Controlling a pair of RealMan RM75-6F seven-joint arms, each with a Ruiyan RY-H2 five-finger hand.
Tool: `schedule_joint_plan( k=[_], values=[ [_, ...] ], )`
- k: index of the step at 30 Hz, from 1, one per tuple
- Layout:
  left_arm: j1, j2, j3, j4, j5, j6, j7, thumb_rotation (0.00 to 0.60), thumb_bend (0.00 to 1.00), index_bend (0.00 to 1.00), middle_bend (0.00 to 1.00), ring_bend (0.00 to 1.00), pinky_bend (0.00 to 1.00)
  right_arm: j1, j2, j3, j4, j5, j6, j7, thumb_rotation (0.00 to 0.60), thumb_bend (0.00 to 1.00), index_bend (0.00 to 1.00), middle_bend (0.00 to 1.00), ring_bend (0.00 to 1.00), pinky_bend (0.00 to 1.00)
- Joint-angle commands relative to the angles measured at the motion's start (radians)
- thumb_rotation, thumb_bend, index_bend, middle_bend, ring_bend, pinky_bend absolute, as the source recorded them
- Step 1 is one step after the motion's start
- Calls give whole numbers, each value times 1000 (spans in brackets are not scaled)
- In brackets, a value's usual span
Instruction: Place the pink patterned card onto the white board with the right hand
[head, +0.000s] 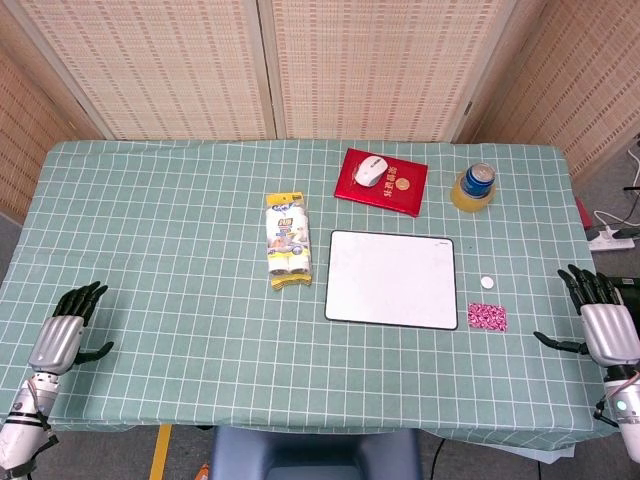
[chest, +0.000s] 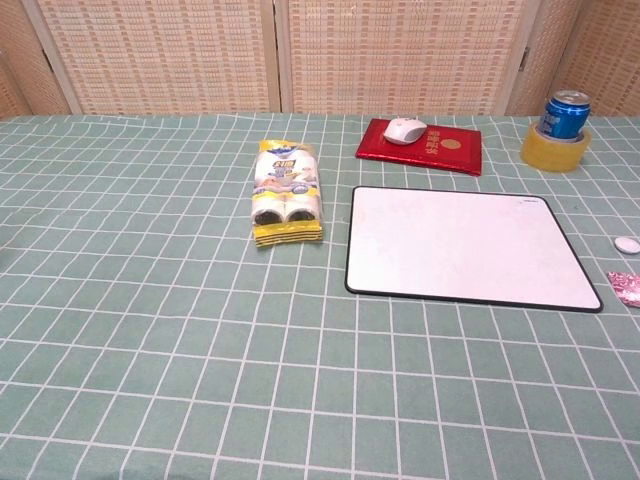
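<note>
Green checked tablecloth (head: 180, 300) over the table, woven screens behind. White board (head: 391, 279) lies flat near centre. Pink patterned card (head: 487, 318) sits just right of the board's near right corner, apart from its edge; a small white disc (head: 487, 282) lies just beyond it. Right hand (head: 600, 320) rests well right of the board, fingers spread, holding nothing. Left hand (head: 68, 328) far left of the board, likewise empty. Judgement: task not started; reach, pick and placement all remain.

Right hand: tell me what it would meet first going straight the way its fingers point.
The right hand points toward the table's far side. Nothing lies ahead but bare tablecloth; the pink card sits off to its left. Depth is uncertain.
</note>
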Motion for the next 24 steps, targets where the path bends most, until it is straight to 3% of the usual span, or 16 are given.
schedule_joint_plan(
  k=[1,17,20,24],
  values=[
    [-2,10,-4,-15,-6,-2,5,464,192,0,0,0,0,4,-10,0,14,-5,2,1,342,0,0,0,0,0],
    [3,-12,5,27,37,68,-96,467,191,0,0,0,0,14,-8,-7,27,-26,19,2,344,0,0,0,0,0],
    [-4,-4,7,12,38,54,-97,466,191,0,0,0,0,24,9,-9,3,-22,-9,-25,345,0,3,0,0,0],
    [-4,6,19,-1,41,36,-87,467,191,0,0,0,2,51,71,-21,-107,-18,-86,-106,358,0,37,20,0,0]
  ],
)
